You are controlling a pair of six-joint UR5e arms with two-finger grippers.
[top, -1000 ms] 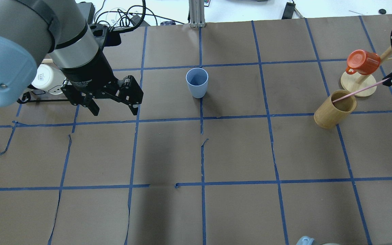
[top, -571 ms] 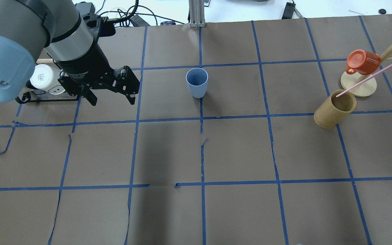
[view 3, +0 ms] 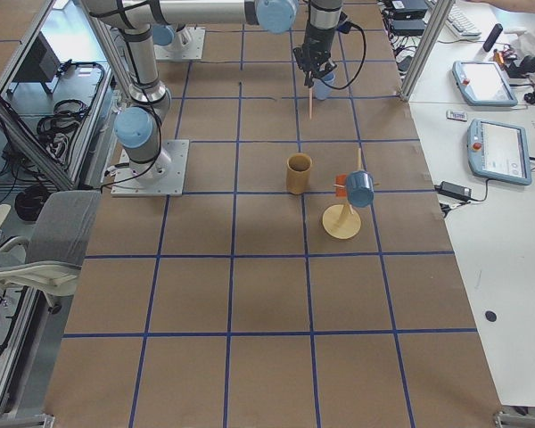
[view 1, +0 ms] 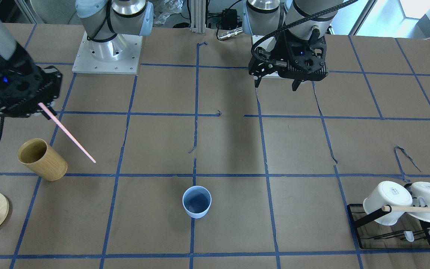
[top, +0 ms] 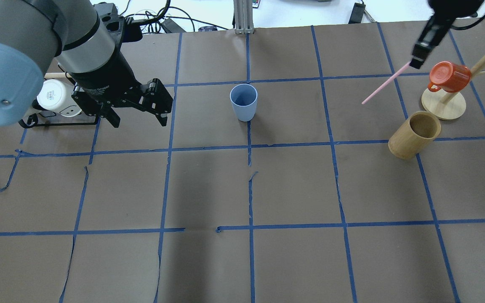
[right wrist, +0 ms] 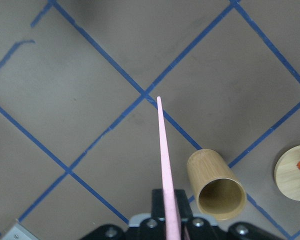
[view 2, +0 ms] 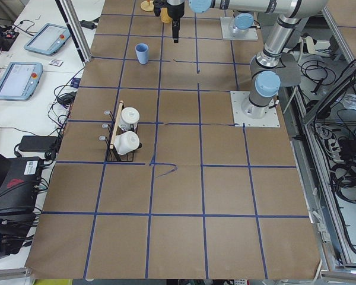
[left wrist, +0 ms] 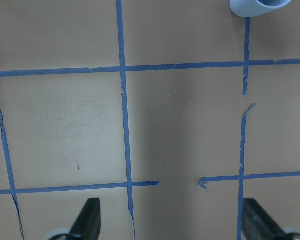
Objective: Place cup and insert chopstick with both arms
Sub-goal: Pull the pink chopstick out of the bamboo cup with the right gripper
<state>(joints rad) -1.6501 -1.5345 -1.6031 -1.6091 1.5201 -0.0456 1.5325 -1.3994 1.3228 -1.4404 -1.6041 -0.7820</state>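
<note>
The light-blue cup stands upright on the brown table, also in the front view and at the top edge of the left wrist view. My right gripper is shut on the top of the pale-pink chopstick, held in the air and slanting down, its tip free, to the right of the blue cup. It shows in the front view and the right wrist view. My left gripper is open and empty, to the left of the cup, above the table.
A tan wooden cup stands empty below the right gripper. An orange mug hangs on a wooden mug tree at the far right. White mugs sit in a black rack behind the left arm.
The right gripper has lifted the pink chopstick out of the tan wooden cup and carried it up and left. The left gripper has drawn back slightly and stays open.
</note>
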